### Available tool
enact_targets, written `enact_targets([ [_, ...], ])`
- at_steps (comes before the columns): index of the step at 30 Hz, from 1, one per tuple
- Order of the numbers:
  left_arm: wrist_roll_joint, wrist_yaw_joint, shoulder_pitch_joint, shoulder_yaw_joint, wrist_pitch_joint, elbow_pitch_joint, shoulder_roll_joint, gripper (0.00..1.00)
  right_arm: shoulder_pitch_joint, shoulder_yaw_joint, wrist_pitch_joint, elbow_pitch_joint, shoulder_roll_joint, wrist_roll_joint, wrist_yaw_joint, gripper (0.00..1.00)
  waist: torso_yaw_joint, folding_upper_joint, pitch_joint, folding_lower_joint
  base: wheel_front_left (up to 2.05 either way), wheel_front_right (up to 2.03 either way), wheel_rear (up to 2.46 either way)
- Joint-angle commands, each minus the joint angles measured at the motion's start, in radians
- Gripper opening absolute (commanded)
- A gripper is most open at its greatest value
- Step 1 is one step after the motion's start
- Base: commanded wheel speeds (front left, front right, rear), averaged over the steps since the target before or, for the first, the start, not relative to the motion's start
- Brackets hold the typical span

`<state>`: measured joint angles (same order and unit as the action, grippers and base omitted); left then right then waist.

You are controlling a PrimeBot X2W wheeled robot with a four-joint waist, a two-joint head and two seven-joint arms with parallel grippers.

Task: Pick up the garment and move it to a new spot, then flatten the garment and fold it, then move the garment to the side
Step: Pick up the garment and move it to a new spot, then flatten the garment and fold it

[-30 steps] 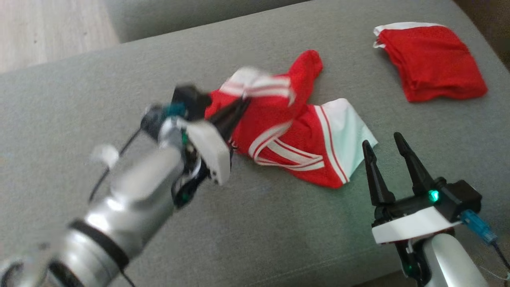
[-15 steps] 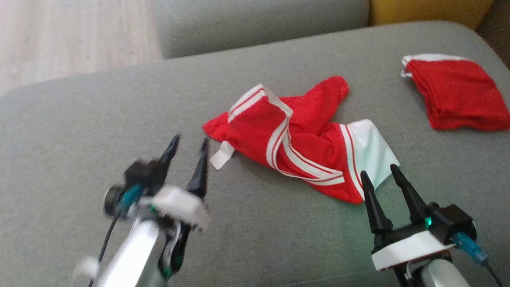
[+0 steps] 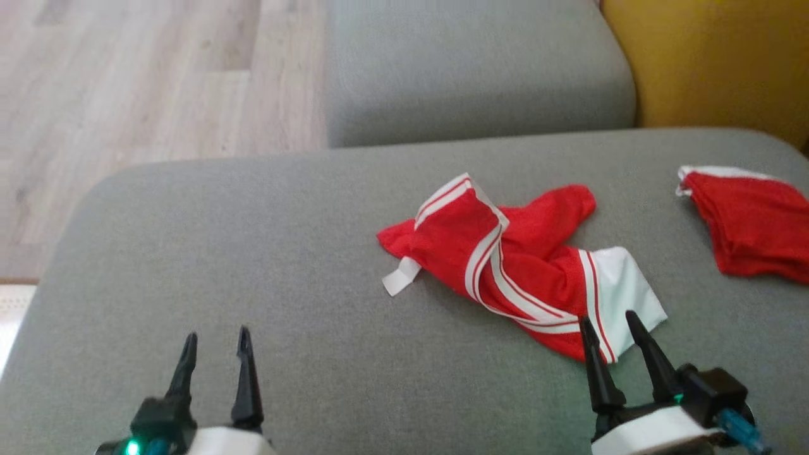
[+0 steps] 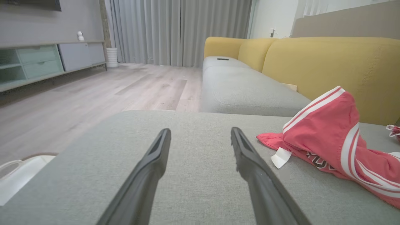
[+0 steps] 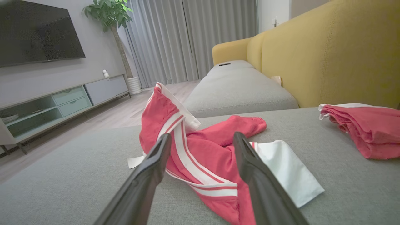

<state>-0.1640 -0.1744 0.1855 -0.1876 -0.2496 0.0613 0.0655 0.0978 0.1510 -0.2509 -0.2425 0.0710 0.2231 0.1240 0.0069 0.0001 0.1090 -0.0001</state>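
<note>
Left hand: raised at the near left, over bare cushion, well apart from the garment; two dark fingers parted by a clear gap, nothing held.
Grey fabric sofa cushion: broad and flat, carrying both cloths; plenty of bare room on its left half.
Small white tag: sticking out flat from the garment's left end.
Red mesh garment with white stripes: right of centre on the cushion, in a crumpled heap; striped band humped up at the left, one red lobe reaching to the far right, a white panel spread flat at the near right.
Right hand: raised at the near right, fingertips at the near edge of the white panel; well above it, not touching; fingers apart, gripping nothing.
Folded red cloth pile: at the far right of the cushion, well apart from the garment, neatly stacked.
Step in hand: by the look of it, the start of flattening, with the garment lying free and bunched and neither hand on it.
Next move: likely a pinch on two opposite edges, say the striped band at the left and the white panel at the right, then a pull apart to spread the cloth; care needed not to catch two layers at once.
</note>
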Motion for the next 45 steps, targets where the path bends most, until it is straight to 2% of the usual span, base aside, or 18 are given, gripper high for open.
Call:
enact_targets([
  [1,0.017,0.006,-0.035,0.038,-0.012,-0.044,-0.005,1.0,-0.026,0.014,-0.011,0.028,-0.002,-0.006,0.007,1.0,0.014,-0.0001,0.021,0.0001,0.0,0.0,0.0],
  [6,0.121,0.003,0.038,0.025,-0.012,-0.095,-0.006,1.0,0.011,0.005,-0.011,0.032,-0.009,-0.014,0.007,1.0,0.026,-0.0001,0.041,0.0001,0.0,0.0,0.0],
  [10,0.148,0.0,0.077,0.005,-0.012,-0.1,-0.007,1.0,0.039,-0.002,-0.011,0.035,-0.014,-0.024,0.007,1.0,0.03,-0.0001,0.052,0.0001,0.0,0.0,0.0],
  [45,0.169,-0.013,0.087,-0.055,-0.012,-0.074,0.011,1.0,0.053,-0.001,-0.011,0.021,-0.021,-0.027,0.007,1.0,0.03,-0.0001,0.069,0.0001,0.0,0.0,0.0],
])
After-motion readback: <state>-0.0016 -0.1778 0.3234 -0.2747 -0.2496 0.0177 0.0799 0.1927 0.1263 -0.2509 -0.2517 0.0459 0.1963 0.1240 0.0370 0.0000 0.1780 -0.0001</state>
